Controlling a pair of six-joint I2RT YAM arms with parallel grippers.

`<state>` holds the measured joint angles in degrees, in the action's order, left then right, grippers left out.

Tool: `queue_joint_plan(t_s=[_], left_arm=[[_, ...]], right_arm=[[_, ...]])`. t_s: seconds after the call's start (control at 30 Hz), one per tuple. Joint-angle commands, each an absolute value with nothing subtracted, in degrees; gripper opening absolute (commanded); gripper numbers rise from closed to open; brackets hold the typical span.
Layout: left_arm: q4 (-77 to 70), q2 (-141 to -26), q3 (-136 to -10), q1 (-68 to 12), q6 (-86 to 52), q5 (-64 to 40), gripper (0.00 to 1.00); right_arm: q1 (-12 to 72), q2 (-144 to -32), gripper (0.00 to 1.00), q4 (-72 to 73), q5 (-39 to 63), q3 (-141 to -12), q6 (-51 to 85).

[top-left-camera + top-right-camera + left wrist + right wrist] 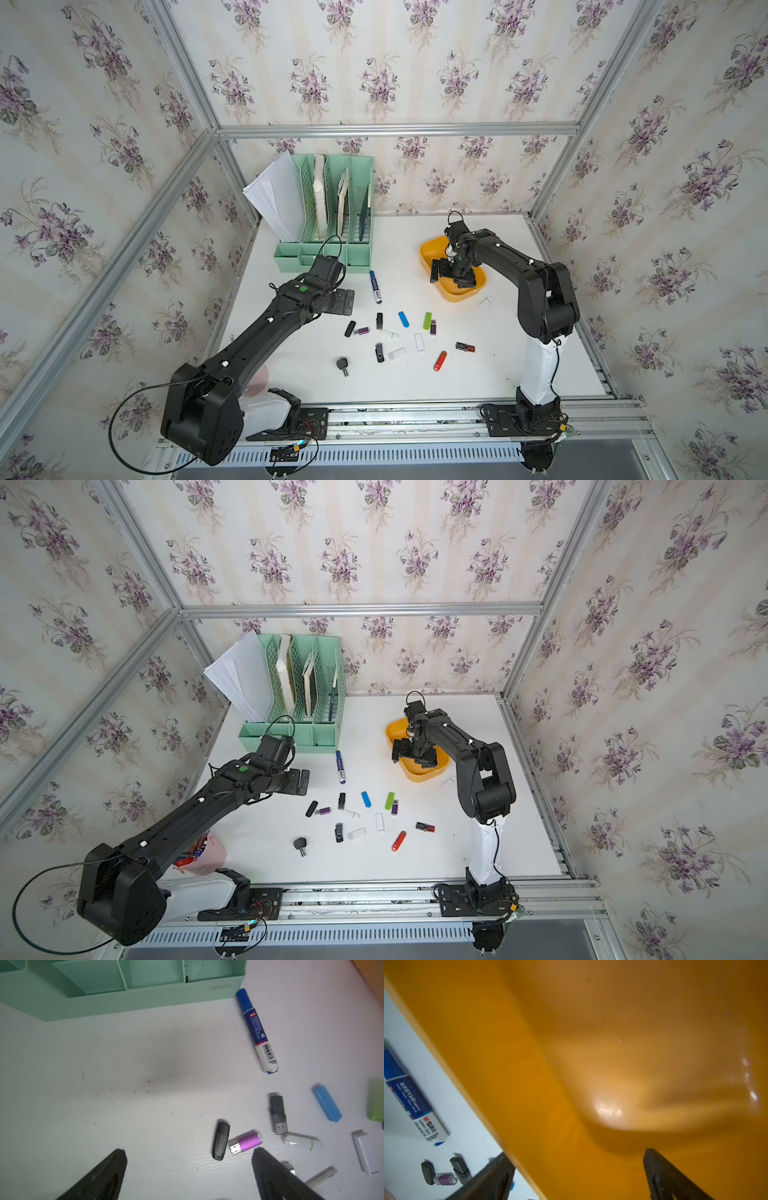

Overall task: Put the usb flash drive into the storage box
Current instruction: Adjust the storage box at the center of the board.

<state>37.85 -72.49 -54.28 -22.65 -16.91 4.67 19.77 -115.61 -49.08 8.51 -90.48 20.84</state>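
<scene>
My left gripper (189, 1150) is hanging wide, empty — the purple metal usb flash drive (247, 1142) is lying beside one fingertip (264, 1161), long axis along my closing line; my right gripper (451, 276) is gaping over the yellow-orange plastic storage box (428, 249).

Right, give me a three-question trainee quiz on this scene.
1. True or false: the right gripper holds a flash drive.
2. Which lies nearest the mint-green file organizer? A red flash drive; B blue marker; C green flash drive.
3. Fill in: the right gripper hangs over the ____.
Key: 1 false; 2 B; 3 storage box.
</scene>
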Motion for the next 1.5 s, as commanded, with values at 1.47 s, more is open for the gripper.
queue_joint_plan(t_s=[1.47], left_arm=[[39.62,-68.82,-51.57,-22.88,-18.18,5.46,0.99]], right_arm=[[29.21,-119.12,0.99,-51.14,39.86,-95.76,-9.92]])
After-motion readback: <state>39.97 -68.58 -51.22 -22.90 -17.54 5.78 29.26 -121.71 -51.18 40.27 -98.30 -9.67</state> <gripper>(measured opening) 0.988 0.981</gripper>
